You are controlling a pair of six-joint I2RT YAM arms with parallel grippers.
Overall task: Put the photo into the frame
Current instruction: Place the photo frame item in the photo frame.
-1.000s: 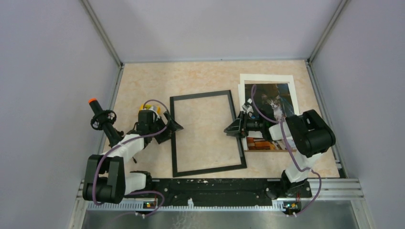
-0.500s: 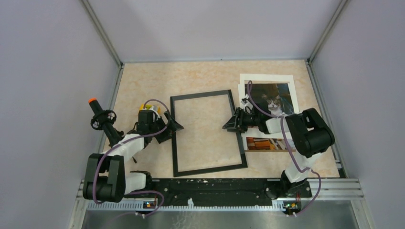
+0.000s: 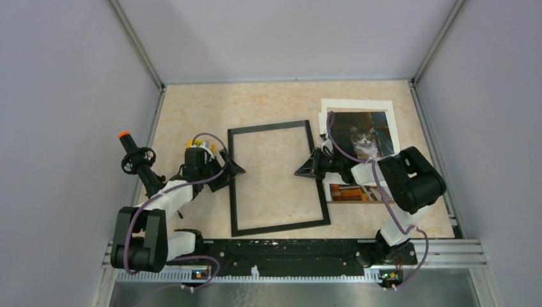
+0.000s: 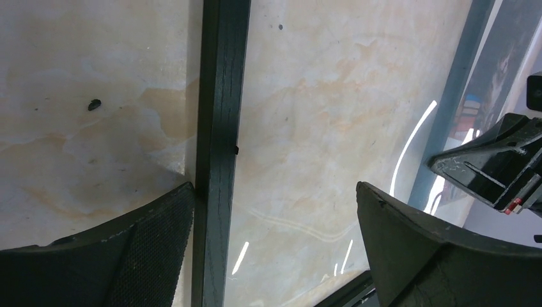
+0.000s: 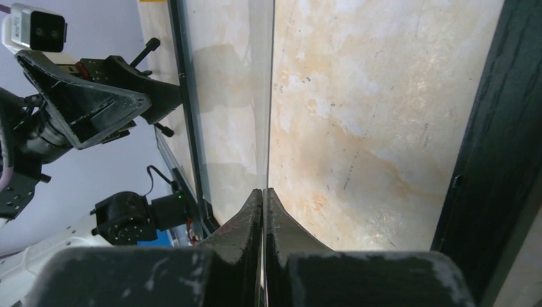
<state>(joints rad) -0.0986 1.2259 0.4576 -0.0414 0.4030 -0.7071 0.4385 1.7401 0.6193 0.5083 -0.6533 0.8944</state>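
Right gripper (image 3: 299,171) slid left onto frame (image 3: 268,126), now shut at its right rail, hold on anything unclear; frame sits unfilled at table (image 3: 192,109) centre, photo (image 3: 367,128) face-up near far right corner, left gripper (image 3: 235,167) gaping astride left rail.

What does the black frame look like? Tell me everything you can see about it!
The frame is a thin black rectangle with a wood-like grain and no picture inside, so the beige table shows through. It lies flat mid-table, slightly skewed, its right bar next to the photo. The open left gripper straddles its left bar.
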